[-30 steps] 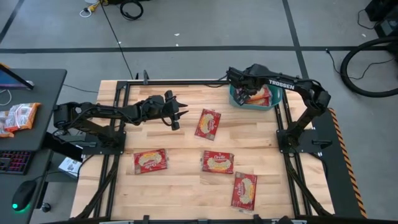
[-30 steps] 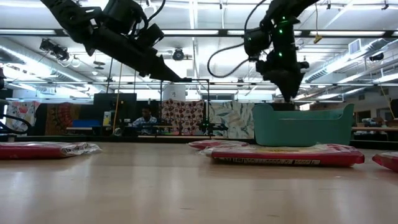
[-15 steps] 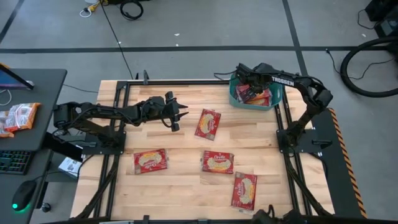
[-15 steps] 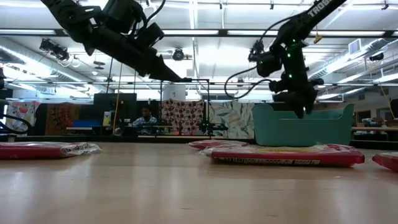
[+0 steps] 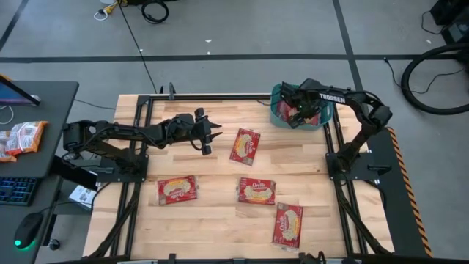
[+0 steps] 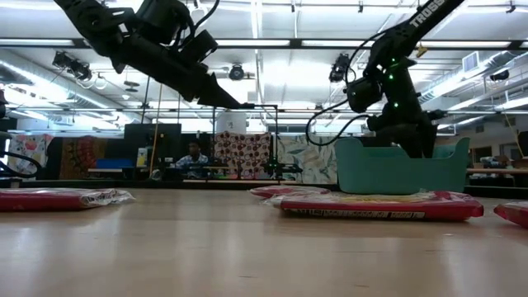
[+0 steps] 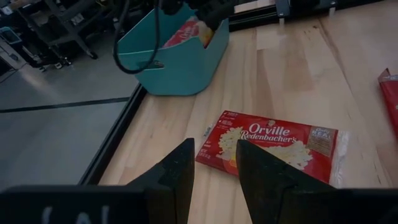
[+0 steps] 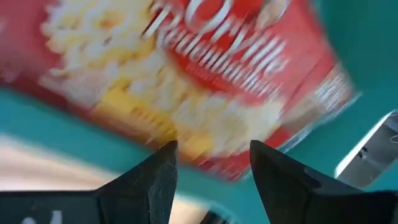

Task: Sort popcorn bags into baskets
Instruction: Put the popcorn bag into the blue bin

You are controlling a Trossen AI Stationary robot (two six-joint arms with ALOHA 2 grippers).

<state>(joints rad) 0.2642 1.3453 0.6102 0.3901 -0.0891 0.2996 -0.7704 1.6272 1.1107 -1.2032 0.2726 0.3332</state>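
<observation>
Red "Orville Redenbacher's" popcorn bag (image 7: 273, 142) — left gripper (image 7: 211, 167) open above; right gripper (image 8: 211, 163) open.

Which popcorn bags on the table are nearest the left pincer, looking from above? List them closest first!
From the left pincer:
1. Bag beside it, toward the basket.
2. Bag at the table's left and middle bag: too close to call.
3. Bag at the front edge.

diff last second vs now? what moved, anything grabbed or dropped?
The right tool swung from the teal plastic bin's left rim across to above its middle, open with nothing between its fingers, over the red popcorn packets already inside. No grab or drop is visible. The left tool hovers open as before; the four red packets on the wooden table have not shifted.
</observation>
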